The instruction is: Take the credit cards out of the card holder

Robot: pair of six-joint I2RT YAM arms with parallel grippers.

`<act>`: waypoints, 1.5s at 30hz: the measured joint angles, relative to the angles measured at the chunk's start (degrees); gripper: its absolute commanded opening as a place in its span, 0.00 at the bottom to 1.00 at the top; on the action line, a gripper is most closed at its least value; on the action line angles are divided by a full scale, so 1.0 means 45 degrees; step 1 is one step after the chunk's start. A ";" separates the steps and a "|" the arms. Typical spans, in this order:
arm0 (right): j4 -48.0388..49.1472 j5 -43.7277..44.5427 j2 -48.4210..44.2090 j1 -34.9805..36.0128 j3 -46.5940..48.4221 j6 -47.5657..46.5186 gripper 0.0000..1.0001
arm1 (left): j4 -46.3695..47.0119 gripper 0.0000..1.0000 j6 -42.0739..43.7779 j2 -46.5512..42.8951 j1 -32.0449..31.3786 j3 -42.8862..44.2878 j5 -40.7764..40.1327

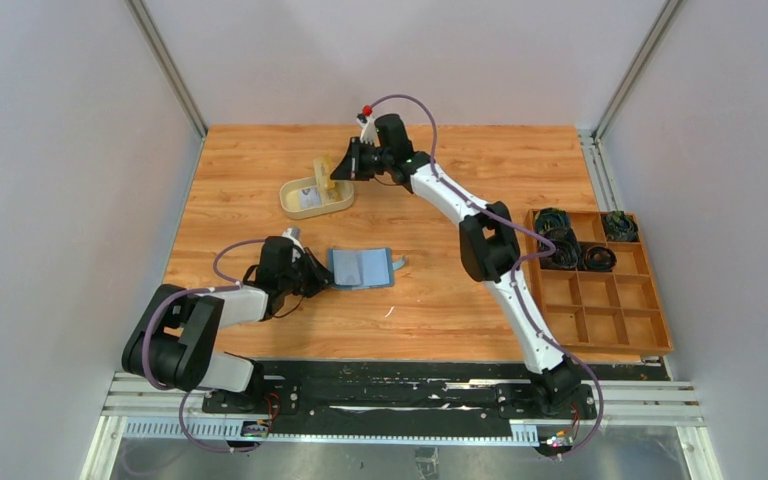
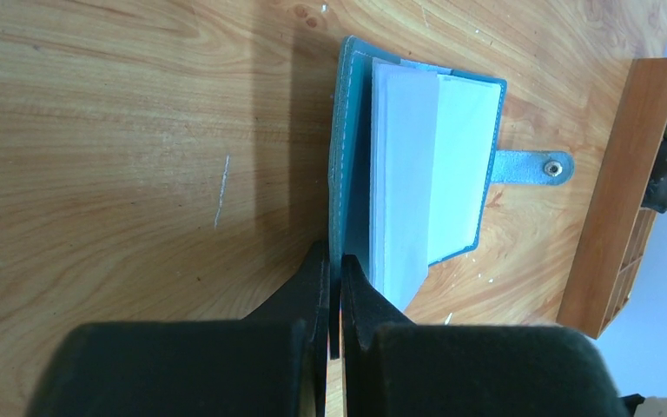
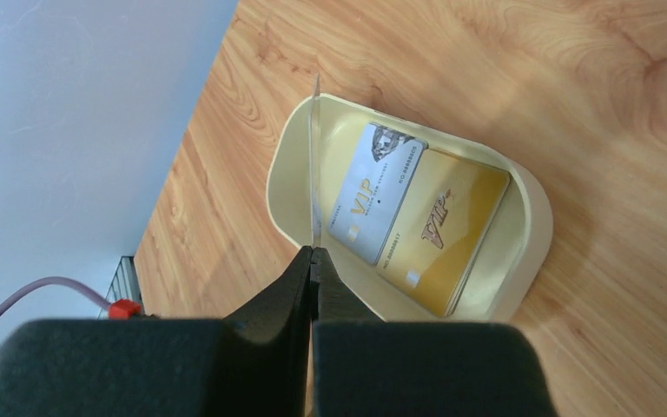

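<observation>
Two cards lie flat in the tan oval tray (image 3: 534,217), a whitish card (image 3: 378,195) partly over a yellow card (image 3: 452,234). Right gripper (image 3: 312,254): jaws pinched tight on the end of a third card (image 3: 314,148), held upright and edge-on over the tray. Left gripper (image 2: 334,265): jaws closed on the near edge of the card holder (image 2: 352,148), which lies open on the table (image 2: 122,130), tab out to the side, pale inner sleeves showing.

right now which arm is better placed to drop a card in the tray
Right: the right pincer is shut on a card held on edge at the tray, where two cards lie. The left pincer clamps the card holder, away from it.
</observation>
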 measured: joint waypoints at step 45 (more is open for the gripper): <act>0.0272 0.1175 -0.0874 -0.0282 -0.3487 -0.0699 0.00 | -0.0024 0.00 0.0350 0.0559 0.0073 0.0393 0.0495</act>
